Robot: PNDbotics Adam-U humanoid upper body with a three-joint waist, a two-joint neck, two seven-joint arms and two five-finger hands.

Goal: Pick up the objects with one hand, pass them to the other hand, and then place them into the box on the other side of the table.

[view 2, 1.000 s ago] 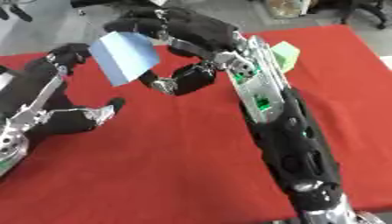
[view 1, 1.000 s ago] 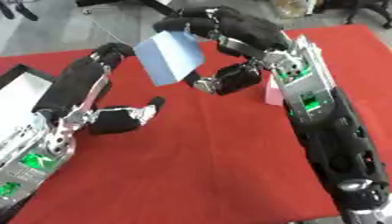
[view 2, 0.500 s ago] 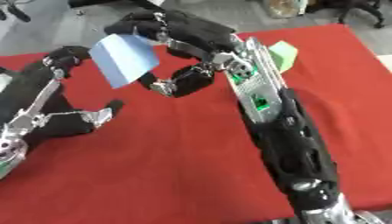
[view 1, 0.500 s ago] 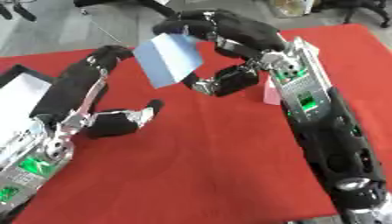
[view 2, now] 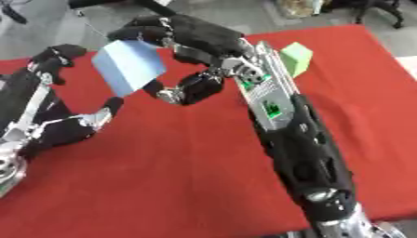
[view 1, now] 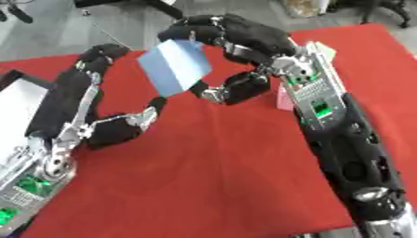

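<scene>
I have the right hand (view 1: 236, 42) raised over the middle, arm reaching in from the lower right, its fingers and thumb curled and pinching. My left hand (view 1: 114, 128) is held up at the left, palm turned inward, fingers relaxed and thumb pointing toward the right hand

Looking like a lab or office test space: a red cloth (view 1: 211, 186) is covering the work table, grey hard floor (view 1: 57, 32) is showing beyond the right hand (view 1: 236, 42), and dark wheeled chair bases (view 2: 374, 9) are standing past it at the far edge.
</scene>
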